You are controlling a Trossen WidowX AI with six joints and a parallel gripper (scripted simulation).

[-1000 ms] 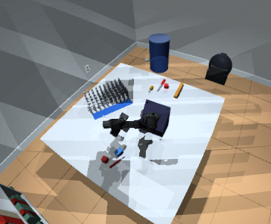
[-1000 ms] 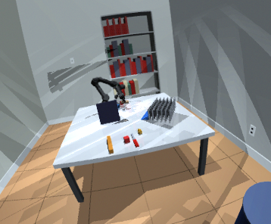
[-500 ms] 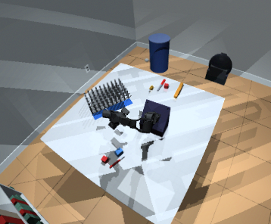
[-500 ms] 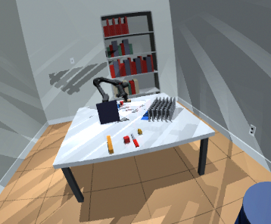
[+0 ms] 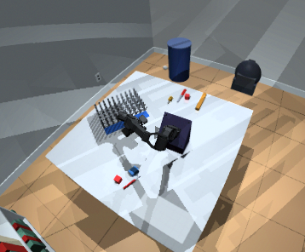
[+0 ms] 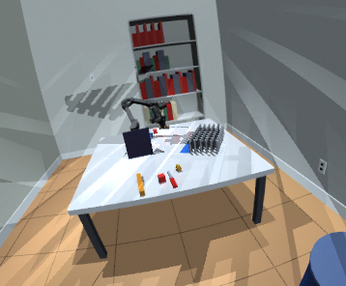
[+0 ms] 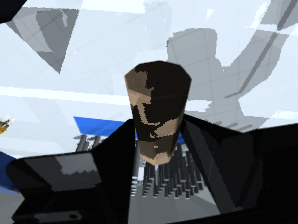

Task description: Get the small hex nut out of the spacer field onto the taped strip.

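One tool is gripped: the fingers are closed on a brown wooden handle point(image 7: 158, 110), which stands up out of the gripper point(image 7: 160, 165) in the wrist view. Below the handle, between the dark finger bodies, the tops of the grey metal spacers point(image 7: 167, 182) show, with the blue taped strip point(image 7: 100, 125) beyond them. The tool's working end is hidden, so its kind cannot be told.

In the top view the arm point(image 5: 148, 135) reaches from its dark box base point(image 5: 180, 129) to the near edge of the spacer field point(image 5: 117, 106), with the gripper point(image 5: 127, 121) above the blue strip point(image 5: 112, 127). The hex nut is too small to make out in any view; its place cannot be told.

On the white counter point(image 5: 206, 179), well apart from the field, a red cube point(image 5: 117, 180), a blue cube point(image 5: 133, 171) and a red-handled tool point(image 5: 129, 183) lie together near the arm's side. Toward the far edge lie a small yellow item point(image 5: 170, 100), a red screwdriver point(image 5: 181, 95), another red cube point(image 5: 187, 96) and an orange bar point(image 5: 201, 101).

Beyond the counter, a blue cylinder point(image 5: 179, 59) and a black rounded object point(image 5: 246, 77) stand on the floor. A bookshelf point(image 6: 193, 58) stands against the far wall in the exterior view.
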